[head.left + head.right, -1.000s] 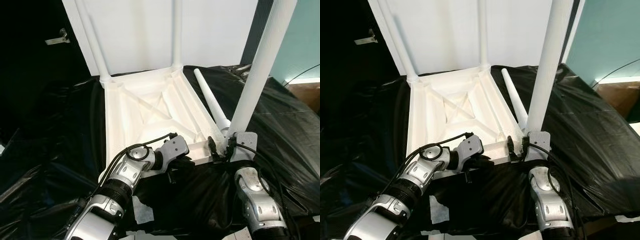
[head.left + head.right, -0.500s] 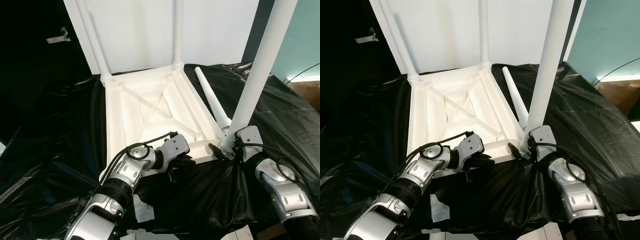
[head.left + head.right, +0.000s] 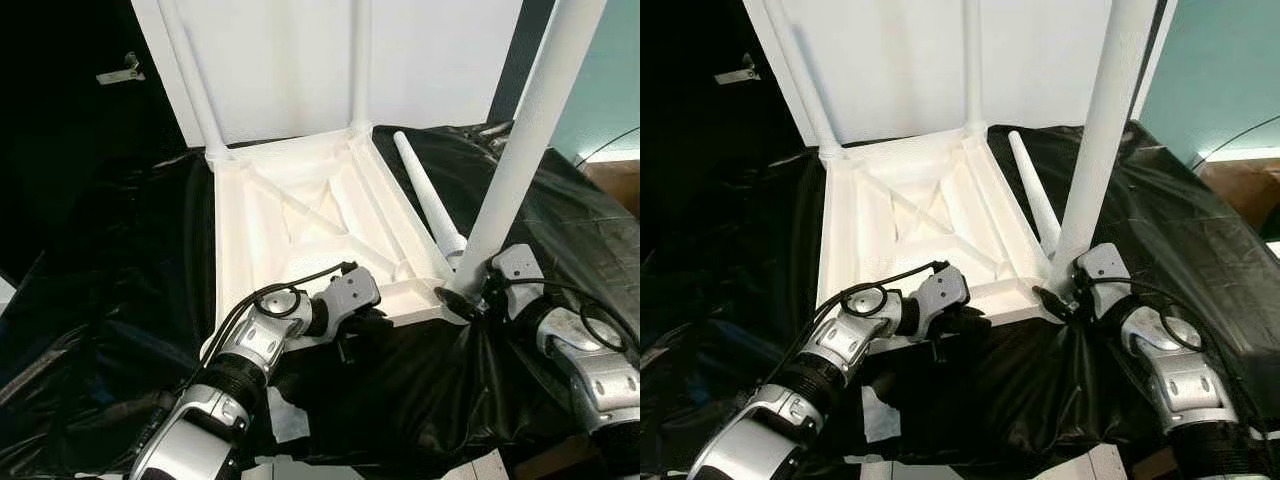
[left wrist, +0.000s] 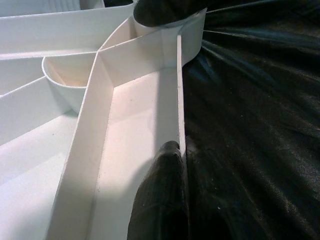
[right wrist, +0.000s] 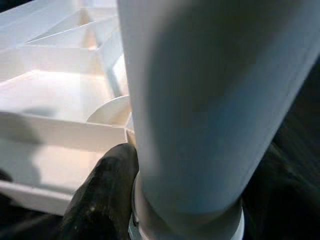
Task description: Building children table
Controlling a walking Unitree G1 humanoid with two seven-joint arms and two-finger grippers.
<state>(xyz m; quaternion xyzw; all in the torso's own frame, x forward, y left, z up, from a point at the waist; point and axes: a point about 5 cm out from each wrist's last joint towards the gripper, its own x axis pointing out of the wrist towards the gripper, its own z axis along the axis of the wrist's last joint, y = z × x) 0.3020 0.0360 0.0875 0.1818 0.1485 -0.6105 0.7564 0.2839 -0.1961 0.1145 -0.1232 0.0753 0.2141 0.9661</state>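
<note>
the white tabletop (image 3: 300, 215) lies underside up on black sheeting (image 3: 120, 300), sockets exposed. the left gripper (image 3: 352, 322) pinches its near rim to steady it. the right gripper (image 3: 470, 298) clasps the upright leg (image 3: 520, 150) at the near right corner socket, seating it. one spare leg (image 3: 425, 200) lies beside the right edge.

Crinkled glossy black plastic sheeting (image 3: 120, 300) spread underneath; plain white wall panel (image 3: 440, 50) behind, teal painted wall (image 3: 610, 90) far right.
</note>
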